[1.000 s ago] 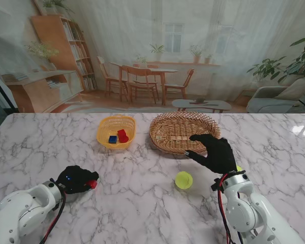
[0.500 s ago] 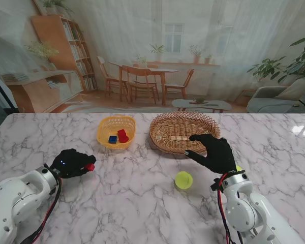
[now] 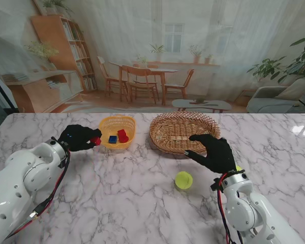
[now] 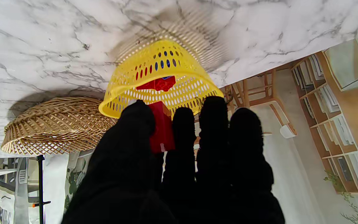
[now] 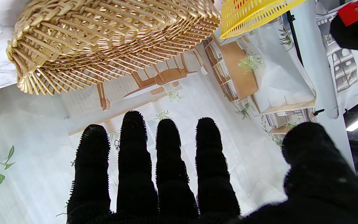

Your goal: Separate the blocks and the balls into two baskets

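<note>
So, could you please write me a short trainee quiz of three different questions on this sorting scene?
1. True or false: the wicker oval basket holds a ball.
2. What does the left robot hand grip? A) red plastic block B) blue block C) ball
3. Fill in: the yellow-green tennis ball lies on the marble ___.

Key:
1. False; it shows nothing inside.
2. A; it is held beside the yellow perforated plastic basket.
3. Table, nearer to me than the open right robot hand.

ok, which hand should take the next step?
Left. The left hand already grips a red block beside the yellow basket holding blocks. The right hand is open, holding nothing.
</note>
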Robot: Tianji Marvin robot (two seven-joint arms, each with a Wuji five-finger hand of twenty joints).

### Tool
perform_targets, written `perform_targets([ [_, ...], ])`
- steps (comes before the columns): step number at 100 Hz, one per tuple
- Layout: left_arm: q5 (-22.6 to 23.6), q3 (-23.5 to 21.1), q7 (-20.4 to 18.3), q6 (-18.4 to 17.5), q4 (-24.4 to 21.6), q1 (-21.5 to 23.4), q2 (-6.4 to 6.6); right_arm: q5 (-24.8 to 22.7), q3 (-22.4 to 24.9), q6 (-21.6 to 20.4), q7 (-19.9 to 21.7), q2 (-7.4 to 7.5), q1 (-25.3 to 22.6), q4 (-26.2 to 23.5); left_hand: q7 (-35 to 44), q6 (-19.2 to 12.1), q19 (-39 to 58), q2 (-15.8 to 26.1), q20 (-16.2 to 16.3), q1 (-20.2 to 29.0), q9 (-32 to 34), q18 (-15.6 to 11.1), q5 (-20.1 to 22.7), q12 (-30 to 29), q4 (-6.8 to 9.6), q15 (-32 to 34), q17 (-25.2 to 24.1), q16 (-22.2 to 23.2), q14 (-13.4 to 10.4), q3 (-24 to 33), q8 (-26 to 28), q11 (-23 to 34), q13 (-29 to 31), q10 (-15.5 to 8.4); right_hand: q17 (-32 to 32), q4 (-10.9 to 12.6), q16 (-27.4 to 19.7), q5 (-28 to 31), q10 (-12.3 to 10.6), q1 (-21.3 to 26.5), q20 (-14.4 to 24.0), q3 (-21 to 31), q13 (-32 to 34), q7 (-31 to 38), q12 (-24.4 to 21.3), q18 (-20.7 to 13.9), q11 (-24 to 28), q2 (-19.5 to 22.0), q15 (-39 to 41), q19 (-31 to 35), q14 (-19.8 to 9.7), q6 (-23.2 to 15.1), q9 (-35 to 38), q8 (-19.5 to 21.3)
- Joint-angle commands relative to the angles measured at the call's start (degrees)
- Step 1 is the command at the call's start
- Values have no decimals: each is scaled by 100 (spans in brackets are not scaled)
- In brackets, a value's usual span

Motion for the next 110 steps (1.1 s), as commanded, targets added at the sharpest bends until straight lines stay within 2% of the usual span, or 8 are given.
perform_targets([
  [1, -41, 174, -95, 118, 139, -256, -54, 8, -1, 27, -2, -6, -20, 6, 159, -94, 134, 201, 154, 348, 109, -117, 55, 105, -10, 98, -54, 80, 51, 53, -25, -70, 22, -94, -109, 133, 34, 40, 32, 80, 69, -63, -26, -68, 35, 124, -122, 188, 13, -68, 39, -86, 34, 105],
  [45, -702, 1907, 325, 1093, 1601, -1835, -194, 11, -6, 27, 19, -2, -8, 27, 123, -55, 49, 344, 142, 336, -99, -169, -96, 60, -6, 48, -177, 62, 22, -18, -60, -41, -134, -93, -110, 133, 33, 47, 30, 80, 69, -64, -31, -65, 34, 131, -125, 188, 9, -69, 48, -89, 34, 106],
  [76, -1224, 2798, 469, 1559, 2348, -2495, -319, 13, -7, 13, 20, -1, 7, 44, 1, 13, -27, 391, 149, 298, -480, -184, -221, -272, 7, -13, -323, -5, 55, -128, -240, 228, -324, -19, -114, 133, 34, 52, 36, 83, 69, -63, -27, -62, 34, 131, -127, 182, 12, -71, 46, -91, 30, 107],
  [84, -1303, 2981, 458, 1655, 2493, -2633, -336, -1, -11, 9, 25, 2, 13, 51, -634, 180, -137, 496, 152, 38, -1020, -222, -270, -803, 4, -82, -461, -38, 54, -247, -725, 687, -524, 83, -111, 133, 34, 52, 22, 79, 69, -63, -26, -62, 35, 132, -125, 187, 11, -70, 35, -88, 39, 107],
  [88, -1343, 3044, 379, 1724, 2520, -2676, -336, -5, -8, 1, 24, 3, 13, 54, -1363, 340, -226, 698, 160, -192, -1339, -211, -245, -1330, 3, -146, -584, -46, 73, -259, -1136, 858, -679, 126, -108, 133, 34, 59, 29, 74, 69, -65, -21, -60, 34, 135, -127, 186, 13, -69, 39, -89, 37, 107],
  [91, -1349, 3099, 338, 1757, 2555, -2711, -334, -5, -6, -3, 20, 3, 12, 55, -1875, 436, -278, 896, 184, -338, -1543, -212, -192, -2043, 3, -177, -660, -46, 88, -388, -1582, 979, -787, 181, -108, 132, 33, 53, 25, 73, 70, -66, -27, -63, 34, 136, -128, 183, 10, -69, 43, -99, 35, 106],
  [103, -1328, 3167, 265, 1785, 2602, -2753, -314, -1, 9, -10, -6, -2, -2, 51, -2808, 547, -463, 959, 214, -742, -2118, -136, -452, -2730, -45, -468, -1025, -221, 194, -667, -2299, 319, -1258, 375, -114, 133, 33, 51, 28, 77, 68, -63, -33, -64, 34, 135, -130, 184, 7, -73, 52, -86, 33, 106],
  [110, -1238, 3111, 255, 1745, 2553, -2710, -287, -3, 14, -11, -18, -4, -9, 48, -3166, 553, -797, 888, 194, -1039, -2389, 104, -618, -3215, -78, -1006, -1437, -731, 300, -698, -2437, -117, -1672, 466, -110, 134, 34, 60, 32, 83, 69, -60, -28, -61, 34, 131, -130, 182, 9, -70, 48, -89, 32, 107],
])
